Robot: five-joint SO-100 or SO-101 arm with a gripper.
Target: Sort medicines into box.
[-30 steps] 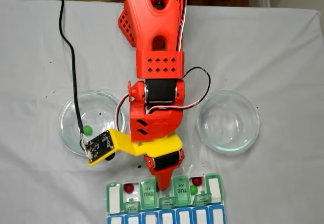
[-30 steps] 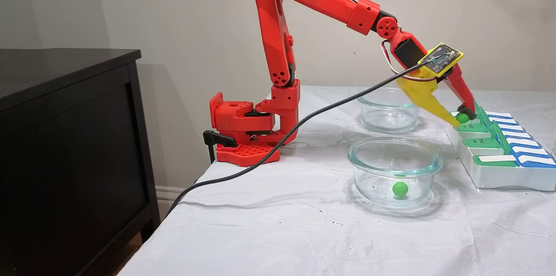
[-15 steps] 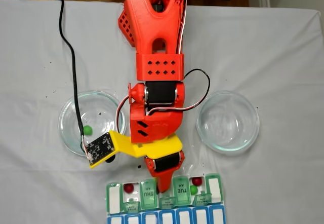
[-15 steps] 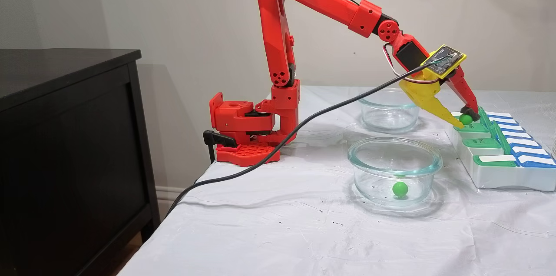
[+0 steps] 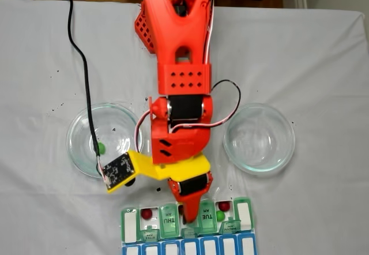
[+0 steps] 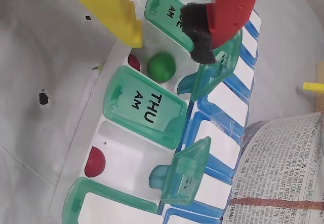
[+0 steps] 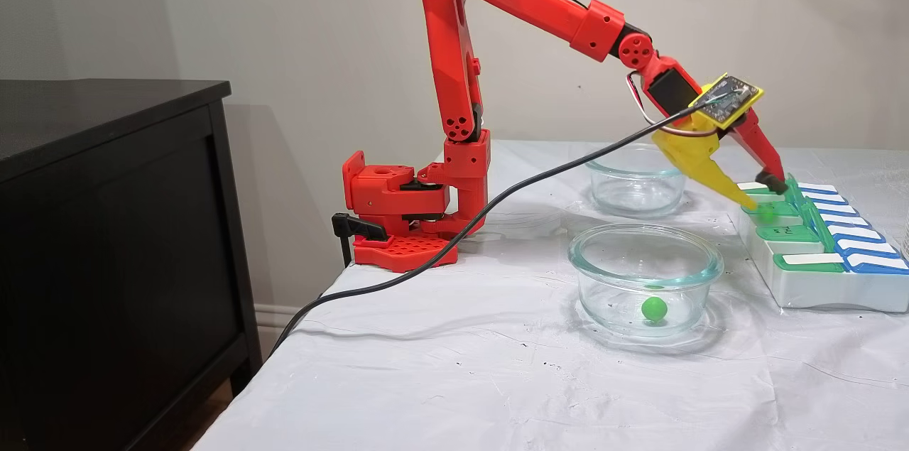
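Your red and yellow two-finger gripper [image 6: 169,39] hangs over the flat plastic pill organiser with translucent green lids [image 6: 144,107] and its fingers are apart, holding nothing; in the wrist view a small glossy green ball [image 6: 161,66] lies free in the open compartment between the yellow finger [image 6: 114,8] and the black pad of the red finger [image 6: 200,31], just beside a dark red ball [image 6: 133,61]; another dark red ball [image 6: 95,161] lies in the open compartment on the other side of the closed THU lid [image 6: 145,104]; in a fixed view one more green ball [image 7: 654,308] rests in the near round clear glass dish [image 7: 645,279] on the white tablecloth [image 7: 454,366]; the far glass dish [image 7: 634,180] stands behind it.
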